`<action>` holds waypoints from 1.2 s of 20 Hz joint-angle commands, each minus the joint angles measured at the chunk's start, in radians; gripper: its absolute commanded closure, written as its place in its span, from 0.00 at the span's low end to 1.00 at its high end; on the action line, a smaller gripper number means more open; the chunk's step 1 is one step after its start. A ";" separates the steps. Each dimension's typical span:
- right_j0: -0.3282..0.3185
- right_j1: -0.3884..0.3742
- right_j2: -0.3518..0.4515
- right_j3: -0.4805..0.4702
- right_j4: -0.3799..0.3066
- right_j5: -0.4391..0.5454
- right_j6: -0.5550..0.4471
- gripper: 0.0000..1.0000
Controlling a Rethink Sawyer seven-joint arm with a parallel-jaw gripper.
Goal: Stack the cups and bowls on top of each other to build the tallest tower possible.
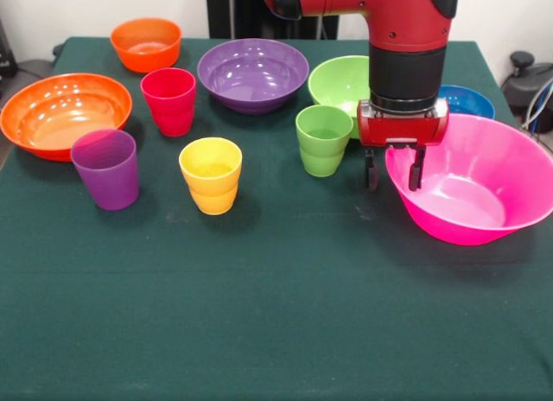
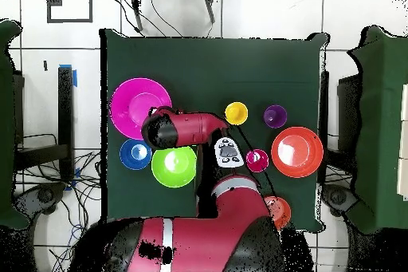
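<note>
1. Nearest the front camera, the cloth-covered table [image 1: 259, 332] carries nothing stacked; every piece sits alone, so I'd say the tower is not begun.
2. Next come the purple cup [image 1: 105, 168] and yellow cup [image 1: 211, 175], upright, mouths up, well apart from each other.
3. Level with them, toward the right edge of the front view, is the pink bowl [image 1: 479, 189], the largest, and my guess for the tower's base.
4. The gripper [image 1: 393, 169] hangs over that bowl's rim on the side facing the green cup [image 1: 323, 139]. Its fingers [image 1: 371, 169] are spread, the rim between them: one looks to be outside the rim, the other inside or just above it. I cannot tell whether either touches the plastic.
5. What matters for the coming move: the rim wall runs through the gap between the fingers, so a straight drop and squeeze would pinch the rim. The green cup stands just beside the gripper on its other side.
6. Further back are the big orange bowl [image 1: 65, 113] and red cup [image 1: 168, 100].
7. Behind them lie the purple bowl [image 1: 252, 73], the lime bowl [image 1: 341, 81] partly hidden by the arm, and the blue bowl [image 1: 471, 100] behind the pink one.
8. Farthest is the small orange bowl [image 1: 145, 43].
</note>
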 commanded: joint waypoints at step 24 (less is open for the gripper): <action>-0.002 0.017 0.032 0.004 -0.051 0.040 0.019 0.00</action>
